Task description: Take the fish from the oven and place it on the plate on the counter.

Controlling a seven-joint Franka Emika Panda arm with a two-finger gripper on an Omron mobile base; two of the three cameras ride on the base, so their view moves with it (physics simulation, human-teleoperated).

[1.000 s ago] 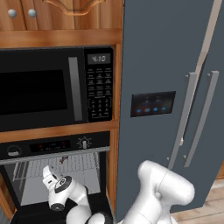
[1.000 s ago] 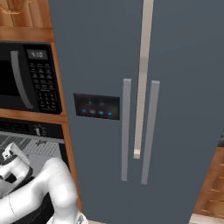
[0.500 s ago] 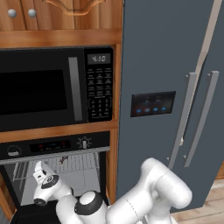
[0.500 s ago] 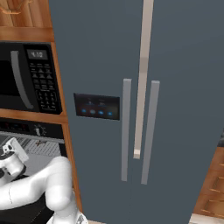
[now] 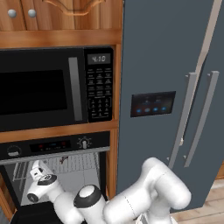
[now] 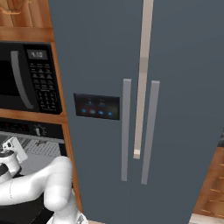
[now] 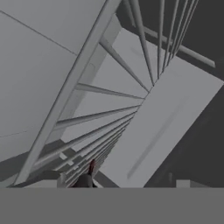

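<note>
Looking from the left side, I see the white arm bending low into the open oven (image 5: 57,146), under the black microwave (image 5: 52,89). The robot's hand sits at the left of the oven hole, near the wire rack (image 5: 78,162). A tiny dark thing (image 5: 64,159) lies on the rack by the back wall; it might be the fish, but it is too small to be sure. A big grey fridge (image 5: 170,87) stands to the right.

From the right side, the arm reaches left into the oven (image 6: 33,131), and the same small dark speck (image 6: 41,143) lies on the rack just beside the hand.

From the hand's own camera, rack wires (image 7: 109,109) fan out close in front. A small dark reddish thing (image 7: 89,173) pokes up at the bottom. I cannot tell how wide the jaws are, or whether they hold anything.
</note>
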